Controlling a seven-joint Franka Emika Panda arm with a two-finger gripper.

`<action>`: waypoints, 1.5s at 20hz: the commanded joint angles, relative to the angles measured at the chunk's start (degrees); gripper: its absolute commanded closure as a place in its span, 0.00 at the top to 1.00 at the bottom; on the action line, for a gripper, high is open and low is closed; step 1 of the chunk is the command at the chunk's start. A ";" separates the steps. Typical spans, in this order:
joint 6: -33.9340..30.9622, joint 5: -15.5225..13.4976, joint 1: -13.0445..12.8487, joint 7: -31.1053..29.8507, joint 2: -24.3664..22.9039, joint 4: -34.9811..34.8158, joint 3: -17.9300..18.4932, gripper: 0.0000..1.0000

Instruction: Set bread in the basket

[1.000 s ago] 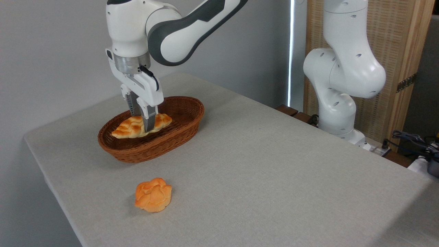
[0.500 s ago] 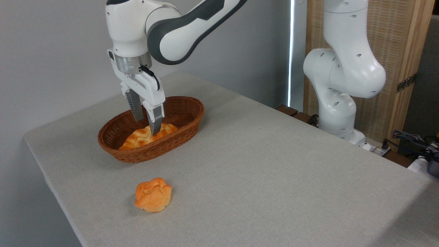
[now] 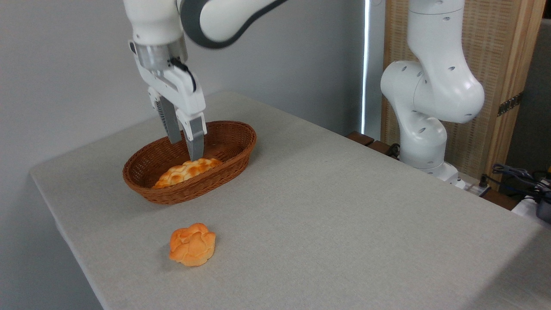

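- a white robot arm reaches over a grey desk (image 3: 327,206) from the upper left, its claw (image 3: 186,148) pointing down above an oval brown wicker basket (image 3: 234,148).
- the claw is open and empty, its two grey fingers (image 3: 196,140) apart and clear of everything, hanging just above the basket.
- the bread (image 3: 187,171), a long braided golden loaf, lies inside the basket along its length, near the front wall, with nothing touching it.
- a small round orange bun (image 3: 192,244) sits on the desk in front of the basket, well apart from it.
- judging by this, the placing step looks done: the loaf is in the basket and released.
- the next move likely calls only for lifting the arm straight up and away, without brushing the basket rim.
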 commanded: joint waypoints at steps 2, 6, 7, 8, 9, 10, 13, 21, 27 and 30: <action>-11.95 0.54 -0.73 5.58 1.83 11.16 8.60 1.00; -16.19 5.08 -0.82 7.80 1.92 13.11 10.63 1.00; -16.98 7.11 -0.82 7.54 2.10 13.98 10.72 1.00; -18.20 7.91 -0.82 7.54 2.62 15.21 10.98 1.00; -19.78 8.00 -0.82 7.80 2.89 16.26 11.68 1.00; -21.01 7.92 -0.73 8.32 2.98 16.80 11.95 1.00; -21.73 8.18 -0.73 8.24 2.72 16.89 12.30 1.00; -15.67 8.18 0.06 8.59 -3.08 9.69 12.57 1.00; -14.70 8.18 0.06 11.14 -3.88 8.28 13.88 1.00; -14.61 8.09 0.06 11.14 -3.88 8.28 13.89 1.00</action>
